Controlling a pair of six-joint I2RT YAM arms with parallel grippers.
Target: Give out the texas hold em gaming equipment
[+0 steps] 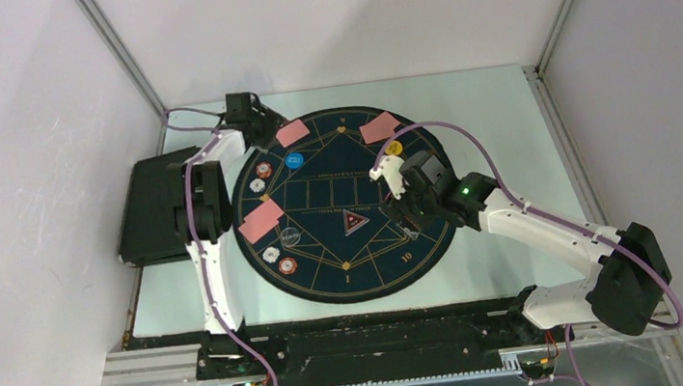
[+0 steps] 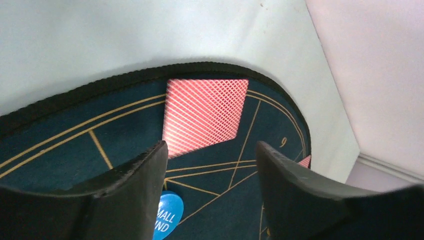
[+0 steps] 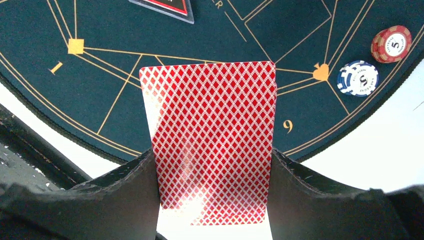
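The left end effector (image 2: pixel 211 150) stands wide, with nothing between its black fingers, over the far-left rim of the dark round felt mat with gold lines (image 1: pixel 380 268). Just beyond the fingertips a pink-backed playing card (image 2: pixel 205 114) lies flat on the mat, touching neither finger. A round blue plastic chip (image 2: pixel 167 220) sits lower down, partly hidden by the left finger.

The right end effector (image 3: pixel 212 160) is clamped on the long edges of a held stack of red-patterned cards (image 3: pixel 215 120) (an offset white edge shows there is more than one), above the mat's right half.

A red-and-white chip stack (image 3: pixel 391 44) and a blue-and-white striped chip (image 3: pixel 357 78) rest near the mat's rim. From above, a second pink card (image 1: pixel 380 127) lies at the far rim, a third pink card (image 1: pixel 261 220) at the left, and the red triangular token (image 1: pixel 354 221) near the centre. A black rectangular case (image 1: pixel 150 210) sits on the pale bench (image 1: pixel 495 127) left of the mat.
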